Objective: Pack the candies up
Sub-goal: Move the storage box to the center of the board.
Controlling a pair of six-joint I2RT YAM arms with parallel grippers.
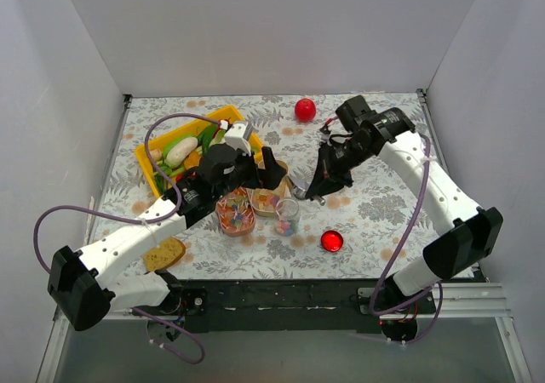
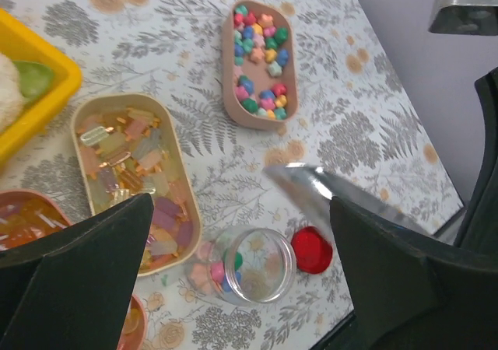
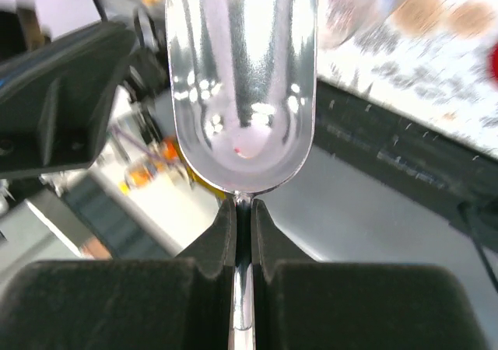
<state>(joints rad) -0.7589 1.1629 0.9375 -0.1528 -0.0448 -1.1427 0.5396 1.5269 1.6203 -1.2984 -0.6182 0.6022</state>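
Note:
The candies lie in small oval dishes: colourful star pieces (image 2: 259,58), pastel wrapped pieces (image 2: 136,179) and orange bits (image 2: 23,218). A clear jar (image 2: 249,264) stands on the table with a few candies at its bottom, and its red lid (image 2: 311,250) lies beside it. My left gripper (image 2: 241,280) is open and empty, hovering above the jar and dishes (image 1: 251,179). My right gripper (image 3: 243,225) is shut on the handle of a metal scoop (image 3: 241,78). The scoop's bowl looks empty and hangs just right of the dishes (image 1: 300,187).
A yellow tray (image 1: 146,157) of toy vegetables stands at the back left. A red ball (image 1: 305,109) lies at the back centre. A bread slice (image 1: 164,253) lies at the front left. The jar (image 1: 287,215) and lid (image 1: 331,241) sit near the front edge.

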